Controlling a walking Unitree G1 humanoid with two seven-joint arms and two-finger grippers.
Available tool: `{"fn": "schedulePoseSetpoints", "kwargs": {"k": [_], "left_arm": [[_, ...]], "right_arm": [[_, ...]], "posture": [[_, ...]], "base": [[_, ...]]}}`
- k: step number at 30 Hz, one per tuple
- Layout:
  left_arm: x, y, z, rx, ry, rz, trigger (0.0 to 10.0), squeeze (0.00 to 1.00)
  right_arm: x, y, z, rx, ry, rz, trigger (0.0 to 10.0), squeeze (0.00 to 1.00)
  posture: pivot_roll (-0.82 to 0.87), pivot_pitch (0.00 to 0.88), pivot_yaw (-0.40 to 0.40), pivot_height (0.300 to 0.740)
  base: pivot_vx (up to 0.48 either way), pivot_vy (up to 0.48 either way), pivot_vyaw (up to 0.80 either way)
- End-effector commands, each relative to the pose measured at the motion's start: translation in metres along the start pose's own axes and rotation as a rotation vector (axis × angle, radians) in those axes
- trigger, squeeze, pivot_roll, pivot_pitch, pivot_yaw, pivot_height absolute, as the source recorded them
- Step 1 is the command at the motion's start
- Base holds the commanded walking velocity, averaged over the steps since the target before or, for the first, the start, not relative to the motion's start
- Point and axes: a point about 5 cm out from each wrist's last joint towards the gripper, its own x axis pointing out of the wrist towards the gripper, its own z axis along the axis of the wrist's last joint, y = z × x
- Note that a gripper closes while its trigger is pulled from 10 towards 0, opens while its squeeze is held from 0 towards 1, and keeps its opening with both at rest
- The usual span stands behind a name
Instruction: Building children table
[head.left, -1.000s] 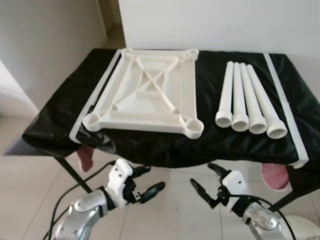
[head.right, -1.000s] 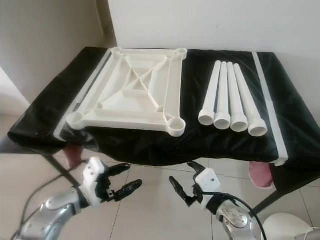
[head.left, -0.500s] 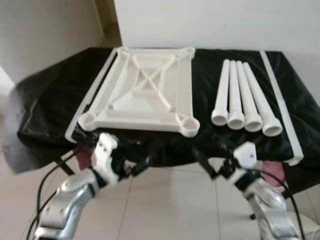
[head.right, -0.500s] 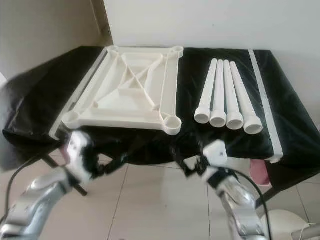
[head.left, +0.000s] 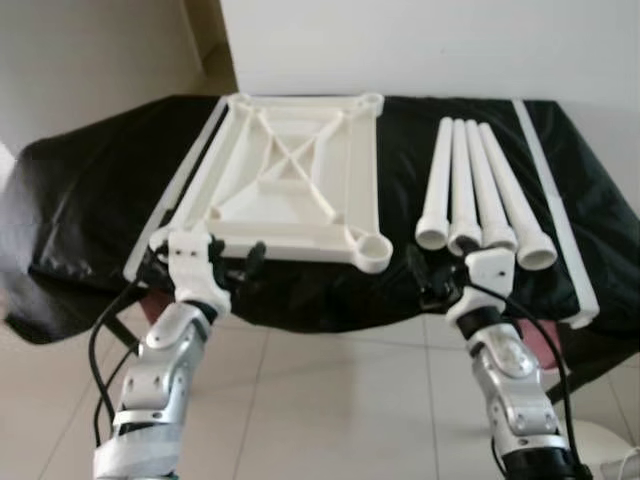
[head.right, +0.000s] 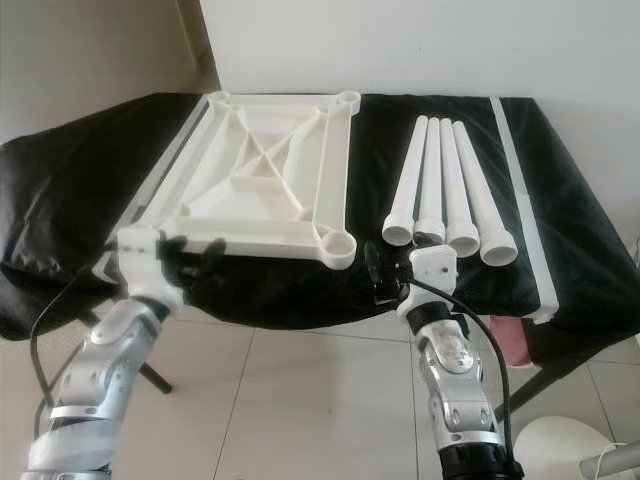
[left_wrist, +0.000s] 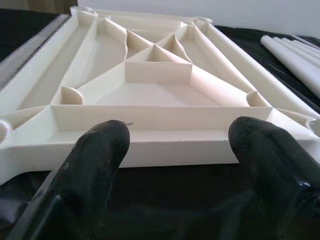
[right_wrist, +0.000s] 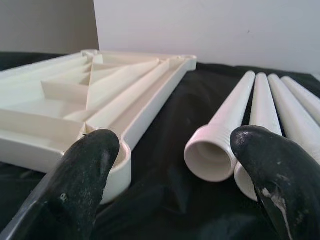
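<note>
A white plastic table top (head.left: 290, 185) lies upside down on the left half of a black-covered table (head.left: 90, 200), with a round socket at each corner. Several white legs (head.left: 480, 200) lie side by side to its right, wide ends facing me. My left gripper (head.left: 203, 257) is open at the table top's near edge, fingers (left_wrist: 95, 165) spread in front of that rim (left_wrist: 155, 135). My right gripper (head.left: 450, 275) is open at the table's front edge. Its fingers (right_wrist: 270, 165) frame the near right corner socket (right_wrist: 117, 160) and the closest leg (right_wrist: 225, 125).
Pale strips run along the cloth's left side (head.left: 185, 190) and right side (head.left: 550, 180). A white wall stands behind the table. Below is tiled floor (head.left: 330, 400), with a pink slipper (head.left: 545, 345) under the table and a white round object (head.right: 560, 445) at the lower right.
Both arms have risen from below the table's front edge up to it. The left gripper now faces the table top's rim, the right faces the leg ends.
</note>
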Motion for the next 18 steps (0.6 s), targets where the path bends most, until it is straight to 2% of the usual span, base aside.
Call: {"fn": "schedulePoseSetpoints", "kwargs": {"k": [1, 9, 14, 18], "left_arm": [[0.001, 0.005, 0.001, 0.018, -0.013, 0.065, 10.0, 0.0], [0.005, 0.006, 0.002, 0.044, -0.04, 0.093, 10.0, 0.0], [0.008, 0.008, -0.002, 0.017, -0.032, 0.122, 10.0, 0.0], [0.01, 0.008, -0.003, -0.001, -0.033, 0.125, 10.0, 0.0]], "right_arm": [[0.001, -0.004, -0.001, 0.001, -0.003, -0.028, 10.0, 0.0], [0.004, -0.003, 0.003, -0.004, -0.041, -0.02, 10.0, 0.0], [0.009, -0.005, 0.002, -0.024, -0.038, -0.033, 10.0, 0.0], [0.011, -0.005, 0.002, -0.022, -0.041, -0.037, 10.0, 0.0]], "posture": [[0.04, 0.0, 0.049, 0.74], [0.04, 0.0, 0.04, 0.74], [0.04, 0.0, 0.038, 0.74], [0.04, 0.0, 0.037, 0.74]], "base": [[0.0, 0.0, 0.0], [0.0, 0.0, 0.0], [0.0, 0.0, 0.0], [0.0, 0.24, 0.0]]}}
